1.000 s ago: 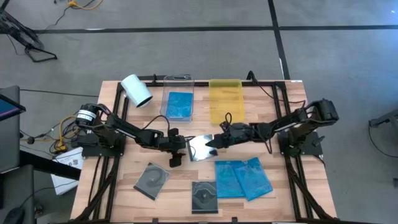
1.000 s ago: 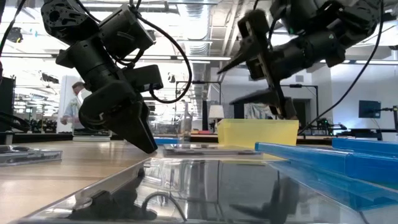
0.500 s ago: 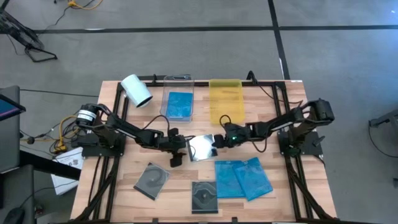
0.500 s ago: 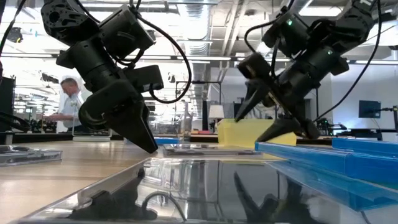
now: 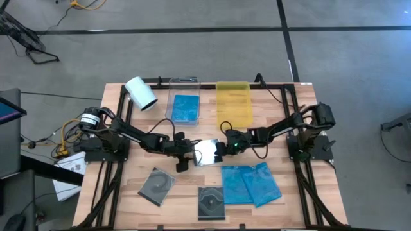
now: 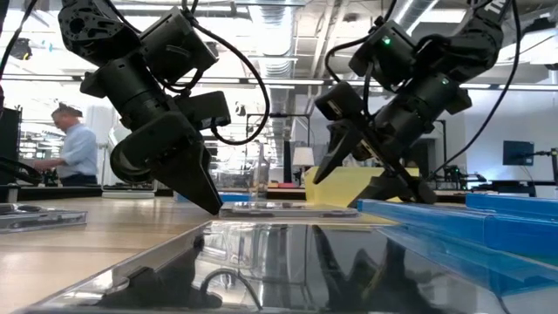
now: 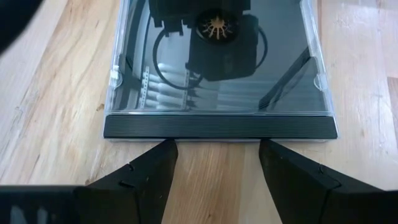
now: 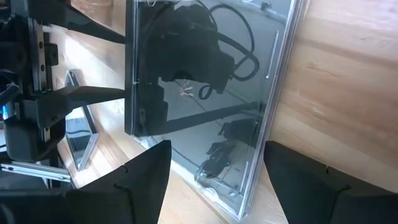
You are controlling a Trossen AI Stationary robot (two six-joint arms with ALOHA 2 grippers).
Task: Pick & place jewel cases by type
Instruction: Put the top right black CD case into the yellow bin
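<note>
A dark, mirror-like jewel case (image 5: 205,152) lies flat at mid-table between both grippers. My left gripper (image 5: 182,157) is open, and in its wrist view the tips (image 7: 217,148) stand just short of the case's black spine (image 7: 219,126). My right gripper (image 5: 221,149) is open and slants down over the case's opposite, clear edge (image 8: 273,93). I see no touch from either. Two blue cases (image 5: 249,183) and two dark cases (image 5: 157,185) (image 5: 211,202) lie flat toward the near edge. Another blue case (image 5: 186,108) lies in the clear tray.
A clear tray (image 5: 172,102) and a yellow tray (image 5: 234,104) sit at the far edge, with a white roll (image 5: 141,94) at the far left corner. Bare wood shows at the near left and along the right side. A person (image 6: 77,148) stands in the room beyond the table.
My right gripper has come down over the mirror-like case's right edge, staying open. The person in the room behind has walked leftward in the low view.
</note>
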